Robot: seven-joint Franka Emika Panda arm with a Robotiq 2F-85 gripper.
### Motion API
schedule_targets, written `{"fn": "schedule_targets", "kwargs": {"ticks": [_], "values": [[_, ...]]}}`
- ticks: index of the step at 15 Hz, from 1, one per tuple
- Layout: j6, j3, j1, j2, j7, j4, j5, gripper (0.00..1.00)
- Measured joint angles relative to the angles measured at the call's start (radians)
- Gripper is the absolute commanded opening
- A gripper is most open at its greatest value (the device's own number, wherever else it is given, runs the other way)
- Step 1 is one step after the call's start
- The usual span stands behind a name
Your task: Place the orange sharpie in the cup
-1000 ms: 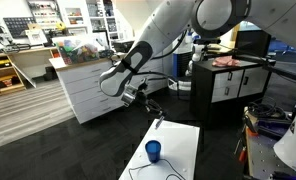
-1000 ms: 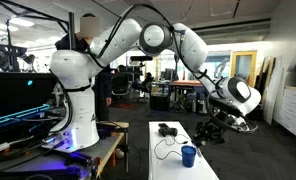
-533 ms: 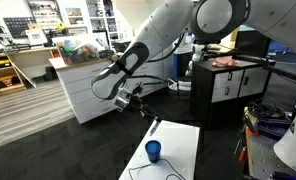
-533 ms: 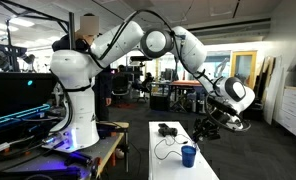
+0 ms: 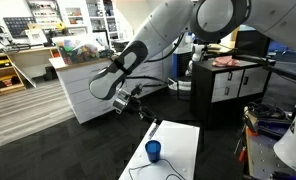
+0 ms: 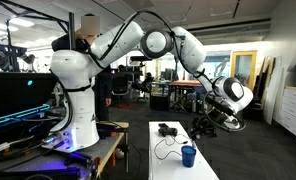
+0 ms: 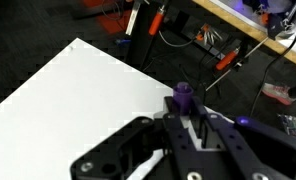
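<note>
No text, label, brand, number or sign is legible in any view, whether on the robot arm, the blue cup, the white table or the background shelves.

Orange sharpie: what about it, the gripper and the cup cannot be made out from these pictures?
- Sharpie's colour: in an exterior view only a thin dark stick shows below the gripper, too small to tell.
- Grip: too small in both exterior views; in the wrist view the gripper's own body hides it.
- Inside of the cup: its wall hides it, and it is too small.
</note>
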Motion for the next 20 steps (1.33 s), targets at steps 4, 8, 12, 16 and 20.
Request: {"fn": "schedule_targets", "kwargs": {"ticks": [4, 8, 12, 16, 20], "values": [[-0.014, 0.000, 0.000, 0.003, 0.000, 0.000, 0.021, 0.06], [-0.040, 0.001, 0.000, 0.020, 0.000, -0.001, 0.042, 0.06], [-0.058, 0.004, 0.000, 0.047, -0.002, -0.001, 0.047, 0.06], [-0.064, 0.012, 0.001, 0.067, -0.005, 0.003, 0.046, 0.06], [-0.079, 0.015, 0.003, 0.069, -0.011, 0.015, 0.044, 0.06]]}}
